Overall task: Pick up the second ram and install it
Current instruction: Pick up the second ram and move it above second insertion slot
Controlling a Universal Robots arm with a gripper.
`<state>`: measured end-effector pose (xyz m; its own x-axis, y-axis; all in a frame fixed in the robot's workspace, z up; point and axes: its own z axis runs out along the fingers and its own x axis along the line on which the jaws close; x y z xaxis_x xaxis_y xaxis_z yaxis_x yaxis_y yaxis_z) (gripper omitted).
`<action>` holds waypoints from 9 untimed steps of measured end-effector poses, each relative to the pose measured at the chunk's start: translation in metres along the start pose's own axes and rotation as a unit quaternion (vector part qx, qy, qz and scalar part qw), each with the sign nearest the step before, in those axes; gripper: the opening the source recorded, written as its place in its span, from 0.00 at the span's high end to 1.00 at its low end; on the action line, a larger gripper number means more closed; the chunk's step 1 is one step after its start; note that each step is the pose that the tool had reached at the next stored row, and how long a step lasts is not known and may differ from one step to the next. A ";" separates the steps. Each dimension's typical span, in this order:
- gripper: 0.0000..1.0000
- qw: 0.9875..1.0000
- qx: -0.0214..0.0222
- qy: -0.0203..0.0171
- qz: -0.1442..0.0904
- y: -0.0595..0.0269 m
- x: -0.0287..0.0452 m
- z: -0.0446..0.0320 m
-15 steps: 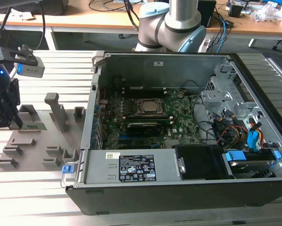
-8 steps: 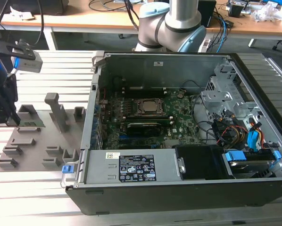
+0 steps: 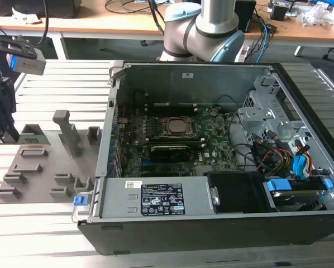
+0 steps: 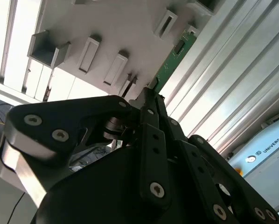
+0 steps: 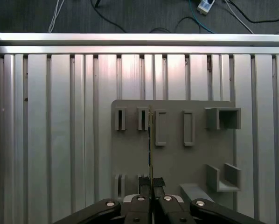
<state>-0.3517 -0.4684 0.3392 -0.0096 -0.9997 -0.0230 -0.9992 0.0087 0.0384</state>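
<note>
The second ram (image 4: 176, 55) is a slim green strip that sticks out past my black fingertips over the grey holder board (image 4: 107, 28). In the first wrist view the ram (image 5: 150, 140) shows edge-on as a thin line between two of the board's slots, its near end between my fingers. My gripper (image 5: 150, 187) is shut on that end, and it (image 4: 151, 93) pinches the strip in the second wrist view too. In the exterior view my gripper (image 3: 8, 120) hangs over the holder board (image 3: 44, 167) at the exterior view's left, beside the open computer case (image 3: 211, 223).
The case lies open with its motherboard (image 3: 211, 146) and processor socket (image 3: 176, 127) exposed, and drive cages and cables toward the exterior view's right. The holder board carries several raised grey slots and an upright bracket (image 3: 69, 131). Ribbed aluminium table (image 5: 60, 116) surrounds it.
</note>
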 end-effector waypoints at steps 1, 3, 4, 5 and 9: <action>0.87 1.000 0.000 0.000 0.000 0.0001 -0.0001 -0.0023; 0.87 1.000 0.000 0.000 0.000 0.0005 -0.0003 -0.0135; 0.87 1.000 0.000 0.000 0.000 0.0007 -0.0005 -0.0188; 0.87 1.000 0.000 0.000 0.000 0.0008 -0.0005 -0.0210; 0.87 1.000 0.000 0.000 0.000 0.0010 -0.0006 -0.0265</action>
<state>-0.3517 -0.4684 0.3658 -0.0097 -0.9997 -0.0230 -0.9992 0.0088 0.0384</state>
